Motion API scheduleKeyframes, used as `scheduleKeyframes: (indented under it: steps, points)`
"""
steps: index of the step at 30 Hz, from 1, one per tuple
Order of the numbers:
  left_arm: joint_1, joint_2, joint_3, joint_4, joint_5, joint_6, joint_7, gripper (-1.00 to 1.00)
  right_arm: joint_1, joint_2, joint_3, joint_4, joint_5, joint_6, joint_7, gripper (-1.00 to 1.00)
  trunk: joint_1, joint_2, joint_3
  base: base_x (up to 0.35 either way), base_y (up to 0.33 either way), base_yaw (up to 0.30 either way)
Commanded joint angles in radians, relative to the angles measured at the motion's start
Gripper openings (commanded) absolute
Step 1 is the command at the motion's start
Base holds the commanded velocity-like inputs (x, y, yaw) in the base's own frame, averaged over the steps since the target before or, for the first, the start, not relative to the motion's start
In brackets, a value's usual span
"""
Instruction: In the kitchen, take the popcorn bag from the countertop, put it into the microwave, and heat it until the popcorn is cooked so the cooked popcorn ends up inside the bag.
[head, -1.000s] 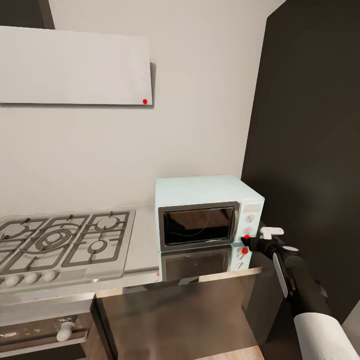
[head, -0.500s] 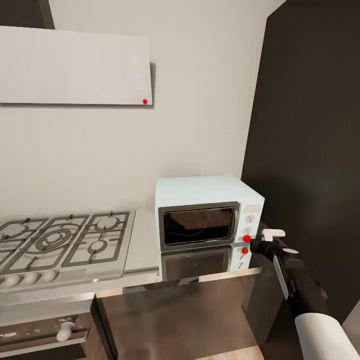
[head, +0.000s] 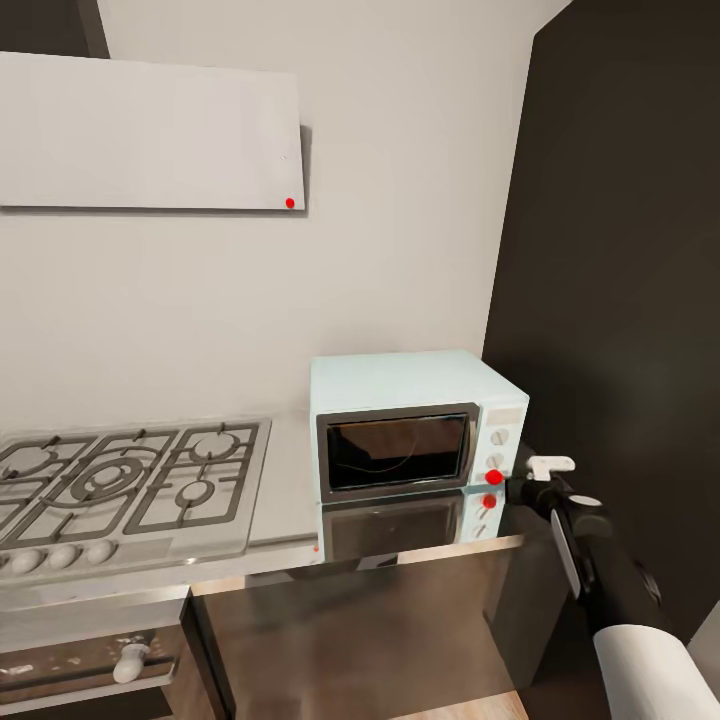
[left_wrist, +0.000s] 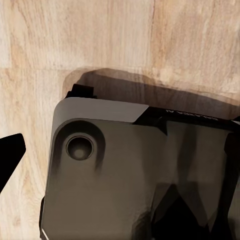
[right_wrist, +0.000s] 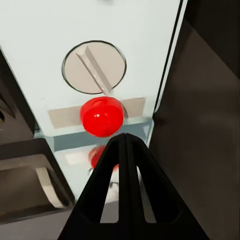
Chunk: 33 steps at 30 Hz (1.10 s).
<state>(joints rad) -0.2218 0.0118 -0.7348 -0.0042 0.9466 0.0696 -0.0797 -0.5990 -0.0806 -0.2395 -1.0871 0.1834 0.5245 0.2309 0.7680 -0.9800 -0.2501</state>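
1. head view: the microwave (head: 415, 425) is seen standing on the countertop (head: 285, 500), at about 3 o'clock from the gas hob (head: 125, 480), with its dark door shut. the right gripper (head: 522, 487) is held just beside the white control panel, at roughly 4 o'clock from the microwave's centre, close to the red dot (head: 493, 477). whether contact is made cannot be told from here. the popcorn bag is not made out through the dark glass, so its place cannot be told. a risk is judged here: if the arm is driven too far forward, the light microwave could be shoved back or skewed on the glossy slab.

2. right wrist view: what the head view lacks is given here. the right gripper (right_wrist: 125, 150) is shown with its two fingers pressed together into one closed point, nothing being held, aimed just under the red dot (right_wrist: 102, 116), with the lower knob (right_wrist: 94, 67) at 12 o'clock of that dot. a slip is judged possible: the narrow tip could be pushed below the button onto the panel edge, so heating would not be started.

3. left wrist view: wooden floor (left_wrist: 75, 40) and a dark part of the robot's own base (left_wrist: 130, 170) are shown; the left gripper's state cannot be told.
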Motion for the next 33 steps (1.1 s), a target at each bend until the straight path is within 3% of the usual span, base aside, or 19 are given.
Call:
scheduleKeyframes:
  steps: [1, 5, 11, 12, 19, 28, 33]
  points:
    - [-0.001, 0.0, -0.008, 0.0, 0.011, 0.004, -0.003, 1.0, -0.001, 0.001, -0.002, 0.003, 0.016, 0.0, 0.009, -1.0, 0.0, -0.001, -0.001, 0.0, 0.0, 0.0]
    - [-0.001, 0.0, -0.008, 0.0, 0.011, 0.004, -0.003, 1.0, -0.001, -0.003, -0.002, 0.026, 0.035, -0.019, 0.011, -1.0, 0.0, -0.001, -0.001, 0.0, 0.0, 0.0]
    - [-0.001, 0.0, -0.008, 0.0, 0.011, 0.004, -0.003, 1.0, -0.001, -0.005, -0.002, 0.059, 0.03, -0.053, 0.029, -1.0, 0.0, -0.001, -0.001, 0.0, 0.0, 0.0]
    - [-0.001, 0.0, -0.008, 0.0, 0.011, 0.004, -0.003, 1.0, -0.001, -0.005, -0.002, 0.161, 0.03, -0.199, 0.032, -1.0, 0.0, -0.001, -0.001, 0.0, 0.0, 0.0]
    - [-0.001, 0.0, -0.008, 0.0, 0.011, 0.004, -0.003, 1.0, -0.001, -0.005, -0.001, 0.205, 0.026, -0.213, 0.063, -1.0, 0.0, -0.001, -0.001, 0.0, 0.0, 0.0]
    - [-0.001, 0.0, -0.008, 0.0, 0.01, 0.004, -0.003, 1.0, -0.001, -0.004, -0.005, 0.214, 0.023, -0.309, 0.081, -1.0, 0.0, -0.001, -0.001, 0.0, 0.0, 0.0]
    - [-0.001, 0.0, -0.009, 0.0, 0.009, 0.004, -0.003, 1.0, -0.001, -0.005, -0.048, 0.214, 0.023, -0.325, 0.076, -1.0, 0.0, -0.001, -0.001, 0.0, 0.0, 0.0]
